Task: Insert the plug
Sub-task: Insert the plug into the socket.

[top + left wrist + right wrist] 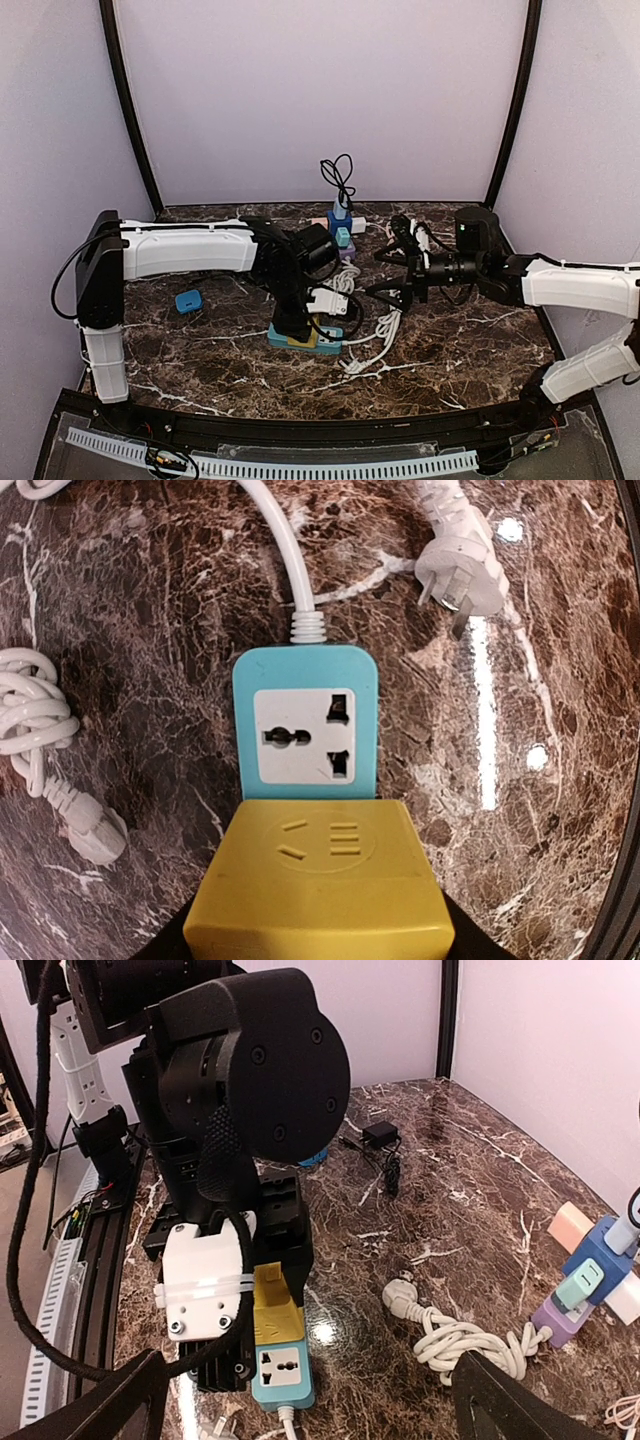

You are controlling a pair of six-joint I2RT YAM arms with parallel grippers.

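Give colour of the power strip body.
Light blue power strip, white socket face; shows best in left wrist view.

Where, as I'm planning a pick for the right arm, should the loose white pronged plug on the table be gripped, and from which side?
Grip the white pronged plug by its moulded body, from straight above, closing across its sides. It lies flat on the table, pins at one end, cable at the other, leaving only the sides free.

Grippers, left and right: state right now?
Left gripper: closed on the yellow plug, which sits on the teal power strip.
Right gripper: open, holding nothing.
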